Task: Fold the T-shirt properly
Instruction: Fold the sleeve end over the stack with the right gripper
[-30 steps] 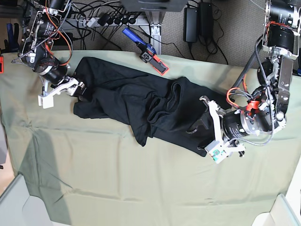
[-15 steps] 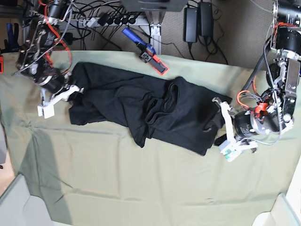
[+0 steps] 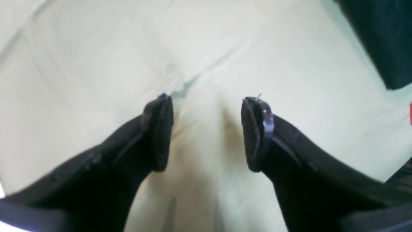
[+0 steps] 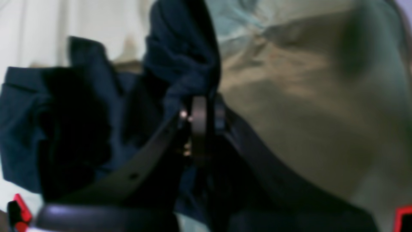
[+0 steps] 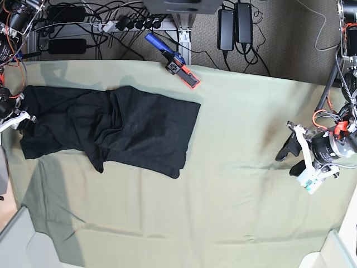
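- I see the T-shirt lying on the left half of the pale green cloth in the base view, bunched and partly doubled over, not flat.
- Its long axis runs left to right across the table, tilted a little so the right end sits lower toward the near edge; the squarer end points right toward the table's middle, the narrower end points left to the cloth's edge.
- My right gripper is at that far left end, and in the right wrist view its jaws are closed tight on a gathered fold of the black fabric.
- My left gripper hangs over bare green cloth, well apart from the shirt, its pads spread wide with nothing between them.
- A blue and orange tool lies at the cloth's far edge, just beyond the shirt.
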Robot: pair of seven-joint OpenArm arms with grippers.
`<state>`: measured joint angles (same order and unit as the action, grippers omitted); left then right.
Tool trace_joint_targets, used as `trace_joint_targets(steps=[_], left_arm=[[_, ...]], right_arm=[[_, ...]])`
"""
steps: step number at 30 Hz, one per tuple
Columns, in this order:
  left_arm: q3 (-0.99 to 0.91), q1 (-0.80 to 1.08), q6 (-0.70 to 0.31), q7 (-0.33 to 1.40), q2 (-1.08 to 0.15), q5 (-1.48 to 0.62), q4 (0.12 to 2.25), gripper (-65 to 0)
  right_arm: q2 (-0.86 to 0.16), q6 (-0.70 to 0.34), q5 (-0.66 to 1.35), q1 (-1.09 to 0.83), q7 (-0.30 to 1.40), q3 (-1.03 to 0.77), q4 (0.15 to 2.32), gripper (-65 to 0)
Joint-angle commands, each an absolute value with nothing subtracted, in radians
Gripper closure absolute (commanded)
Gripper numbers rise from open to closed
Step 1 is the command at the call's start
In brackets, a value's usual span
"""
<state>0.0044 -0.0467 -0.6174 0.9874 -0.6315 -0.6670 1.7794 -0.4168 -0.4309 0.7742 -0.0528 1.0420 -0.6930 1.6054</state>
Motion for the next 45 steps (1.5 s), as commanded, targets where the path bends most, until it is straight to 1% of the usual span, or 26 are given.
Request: trace_joint_targets(steps=[1, 6, 11, 16, 20, 25, 33, 35, 36, 37, 38, 41, 43, 45], left_arm=[[-0.014, -0.064, -0.613, 0.968, -0.654, -0.678, 1.793, -37.4], [-0.044, -0.064, -0.613, 0.969, -0.685, -0.731, 1.793, -37.4], [-0.049, -0.064, -0.613, 0.968, -0.696, -0.744, 1.793, -37.4], [-0.049, -0.064, -0.614, 0.969, -0.702, -0.744, 1.793, -37.4], [-0.049, -0.064, -0.614, 0.968, -0.701, -0.744, 1.793, -37.4], [-0.049, -0.064, -0.614, 0.967, -0.701, -0.744, 1.793, -37.4], [-0.049, -0.064, -0.614, 0.967, -0.701, -0.744, 1.793, -37.4], [-0.049, -0.064, -0.614, 0.968, -0.701, -0.744, 1.793, -37.4], [-0.049, -0.064, -0.614, 0.968, -0.701, -0.744, 1.793, -37.4], [-0.049, -0.064, -0.614, 0.968, -0.701, -0.744, 1.793, -37.4], [-0.049, -0.064, -0.614, 0.968, -0.701, -0.744, 1.793, -37.4], [-0.049, -0.064, -0.614, 0.968, -0.701, -0.743, 1.793, -37.4], [-0.049, -0.064, -0.614, 0.969, -0.701, -0.74, 1.793, -37.4], [-0.049, -0.064, -0.614, 0.97, -0.702, -0.734, 1.793, -37.4]], right_arm=[[-0.418, -0.512, 0.81, -0.039, 1.026, -0.698, 1.651, 0.0], [-0.28, -0.513, 0.831, -0.039, 1.034, -0.683, 1.83, 0.0], [-0.121, -0.512, 0.802, -0.039, 1.029, -0.582, 1.953, 0.0], [0.014, -0.512, 0.74, -0.039, 0.978, -0.439, 1.973, 0.0], [0.101, -0.513, 0.633, -0.039, 0.918, -0.335, 1.967, 0.0], [0.136, -0.513, 0.537, -0.039, 0.863, -0.221, 1.911, 0.0], [0.136, -0.513, 0.534, -0.039, 0.831, -0.113, 1.781, -0.4], [0.136, -0.513, 0.535, -0.039, 0.819, -0.108, 1.761, -15.4], [0.136, -0.513, 0.535, -0.039, 0.819, -0.108, 1.758, -21.7], [0.136, -0.513, 0.535, -0.039, 0.819, -0.108, 1.758, -26.2], [0.136, -0.513, 0.543, -0.039, 0.82, -0.108, 1.759, -28.9], [0.136, -0.513, 0.618, -0.039, 0.842, -0.108, 1.774, -29.3], [0.136, -0.513, 0.661, -0.032, 0.867, -0.108, 1.819, -29.3], [0.136, -0.513, 0.66, -0.01, 0.9, -0.111, 1.884, -29.3]])
